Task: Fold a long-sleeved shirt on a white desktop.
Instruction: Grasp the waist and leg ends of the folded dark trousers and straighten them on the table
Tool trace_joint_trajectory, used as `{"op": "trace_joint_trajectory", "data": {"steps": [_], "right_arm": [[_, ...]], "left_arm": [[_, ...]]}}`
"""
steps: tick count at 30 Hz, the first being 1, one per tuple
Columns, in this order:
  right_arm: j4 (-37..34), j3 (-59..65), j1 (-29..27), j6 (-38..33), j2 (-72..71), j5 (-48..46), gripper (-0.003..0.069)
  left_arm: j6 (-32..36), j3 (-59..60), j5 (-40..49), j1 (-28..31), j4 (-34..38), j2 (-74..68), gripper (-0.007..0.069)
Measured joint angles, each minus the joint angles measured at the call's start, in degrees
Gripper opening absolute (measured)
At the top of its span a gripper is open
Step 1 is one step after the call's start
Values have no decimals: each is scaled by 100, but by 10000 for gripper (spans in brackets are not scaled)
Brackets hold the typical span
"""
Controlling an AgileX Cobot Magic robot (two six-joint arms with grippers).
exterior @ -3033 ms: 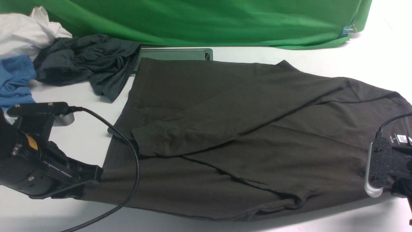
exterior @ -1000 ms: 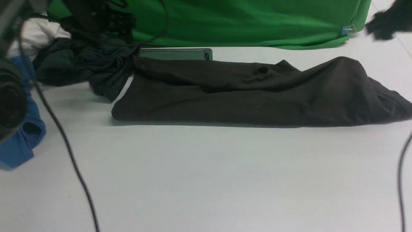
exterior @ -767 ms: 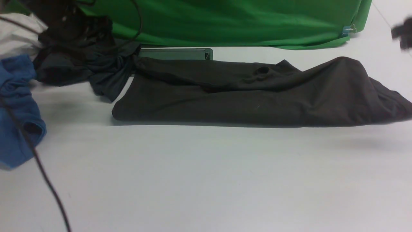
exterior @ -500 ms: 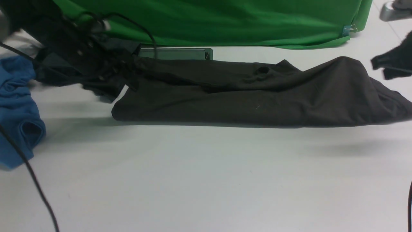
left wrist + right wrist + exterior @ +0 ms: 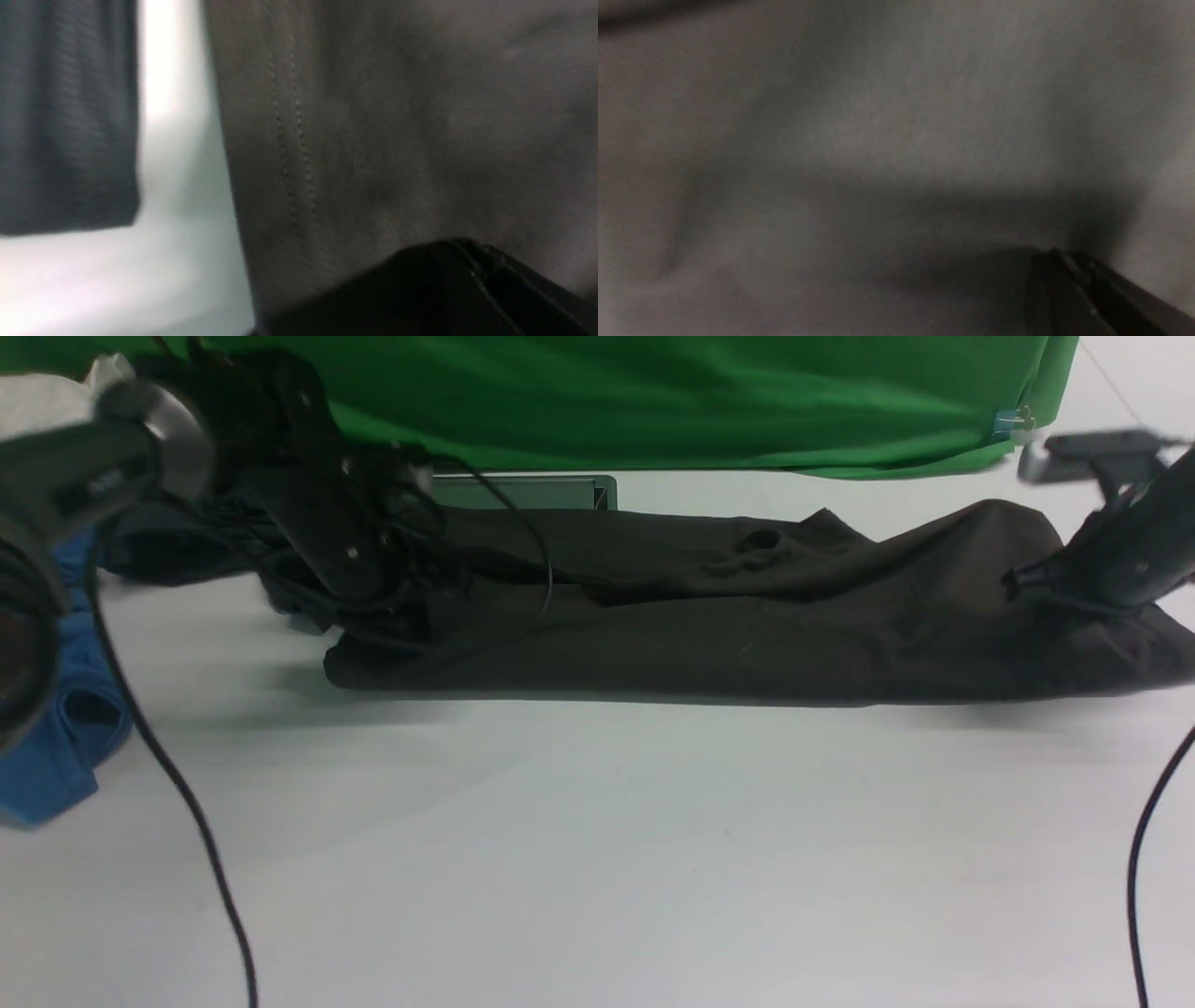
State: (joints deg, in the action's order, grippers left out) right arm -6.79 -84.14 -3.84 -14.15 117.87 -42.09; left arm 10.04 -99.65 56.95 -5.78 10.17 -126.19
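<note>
A broad white tabletop (image 5: 597, 859) is filling the scene, with a green cloth backdrop (image 5: 653, 392) hanging along its far edge. The long-sleeved shirt (image 5: 747, 625), very dark brown, is lying across the far half of the tabletop as a long, narrow folded band running left to right, humped up towards its right end.

The left arm (image 5: 93, 467) is reaching in from the left and angling down, its hand (image 5: 373, 593) pressing into the shirt's left end. The right arm (image 5: 1134, 551) is leaning in from the right edge, its hand (image 5: 1022, 581) pushing down into the shirt's right end. Both hands are closed. The two wrist cameras are showing blurred dark cloth close up, so I cannot tell whether any fabric is caught between the fingers.

A dark grey-green garment (image 5: 159, 546) is lying bunched behind the left arm, a blue garment (image 5: 56, 747) is sitting at the left edge, and a silver-framed cable hatch (image 5: 532, 490) is showing just behind the shirt. A black cable (image 5: 177, 784) is trailing over the near tabletop on the left.

Half a second earlier, the left hand was farther back by the grey-green garment and the right hand was in the air beyond the shirt's right end; both are now down on the cloth. Three seconds earlier the shirt was spread wide and flat.
</note>
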Motion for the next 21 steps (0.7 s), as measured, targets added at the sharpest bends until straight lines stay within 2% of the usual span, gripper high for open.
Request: {"op": "trace_joint_trajectory", "data": {"steps": [5,11,21], "right_arm": [[-6,21,0,-21,234,-44,20],[-50,477,0,-54,108,351,27],[-190,2046,0,-8,-767,1221,36]], "left_arm": [[-159,0,27,-11,-112,-95,19],[-262,389,-246,-17,-140,35,19],[-566,2476,-1447,-17,-109,1114,20]]}}
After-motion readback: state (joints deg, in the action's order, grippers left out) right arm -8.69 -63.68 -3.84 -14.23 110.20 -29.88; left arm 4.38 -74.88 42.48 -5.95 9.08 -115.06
